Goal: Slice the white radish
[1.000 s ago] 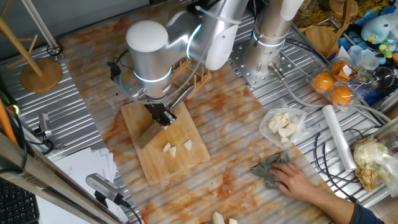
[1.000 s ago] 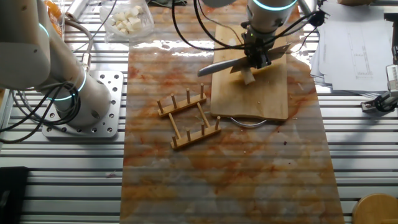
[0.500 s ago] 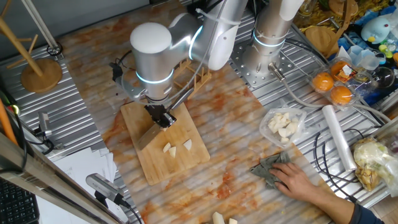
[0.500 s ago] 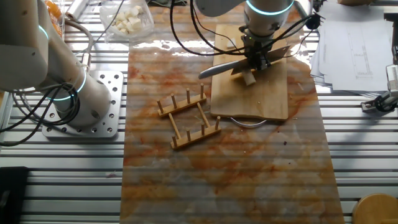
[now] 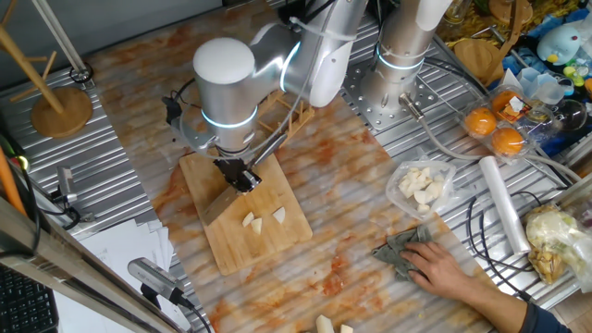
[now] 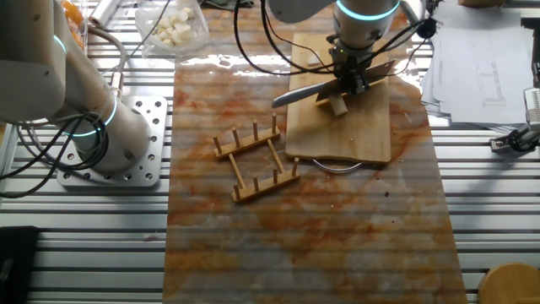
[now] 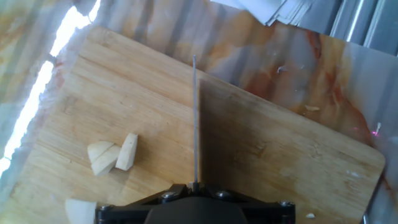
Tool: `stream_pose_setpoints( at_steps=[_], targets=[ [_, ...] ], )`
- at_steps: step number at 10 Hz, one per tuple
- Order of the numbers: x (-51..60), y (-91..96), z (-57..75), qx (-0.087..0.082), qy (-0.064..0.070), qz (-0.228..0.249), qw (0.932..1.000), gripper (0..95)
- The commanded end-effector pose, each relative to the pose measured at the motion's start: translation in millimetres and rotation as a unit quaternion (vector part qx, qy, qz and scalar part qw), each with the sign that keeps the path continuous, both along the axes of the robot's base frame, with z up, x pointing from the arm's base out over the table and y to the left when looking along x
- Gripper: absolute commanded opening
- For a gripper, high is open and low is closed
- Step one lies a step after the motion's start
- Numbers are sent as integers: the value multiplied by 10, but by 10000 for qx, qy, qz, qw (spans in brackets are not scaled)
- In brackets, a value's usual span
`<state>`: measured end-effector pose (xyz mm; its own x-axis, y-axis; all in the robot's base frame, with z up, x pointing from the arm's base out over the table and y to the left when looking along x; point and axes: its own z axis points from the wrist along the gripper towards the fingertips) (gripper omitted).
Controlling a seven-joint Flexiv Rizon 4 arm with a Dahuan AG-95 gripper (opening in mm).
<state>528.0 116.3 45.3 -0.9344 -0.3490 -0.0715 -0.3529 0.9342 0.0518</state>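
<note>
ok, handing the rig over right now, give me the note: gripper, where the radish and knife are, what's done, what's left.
Gripper: shut on the knife, held over the cutting board, the blade on a piece of radish.
White radish: already in chunks on the board. In the hand view three pieces sit beside the blade, apart from it.
Nearby: a bag of whitish pieces and a person's hand on a cloth, both off the board.
Done: several cuts, judging by the chunks.
Left: probably finer slicing. Watch the person's hand.
</note>
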Motion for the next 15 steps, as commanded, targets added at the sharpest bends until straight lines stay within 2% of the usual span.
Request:
stream_pose_setpoints(
  at_steps=[1, 2, 3, 5, 6, 7, 9, 12, 15],
  targets=[
    [62, 20, -131, 37, -256, -54, 9997, 0],
    [69, 25, -137, 44, -267, -63, 9996, 0],
    [79, 30, -101, 20, -197, -46, 9998, 0],
    [105, 52, 90, 138, 6, -119, 9998, 0],
    [108, 64, 205, 209, 35, -142, 9997, 0],
    [110, 63, 252, 207, 56, -137, 9997, 0],
    [104, 28, 418, 146, 179, -165, 9996, 0],
    [35, -120, 396, 135, 140, -71, 9998, 0],
    [-4, -158, 364, 137, 132, -37, 9998, 0]
  ],
)
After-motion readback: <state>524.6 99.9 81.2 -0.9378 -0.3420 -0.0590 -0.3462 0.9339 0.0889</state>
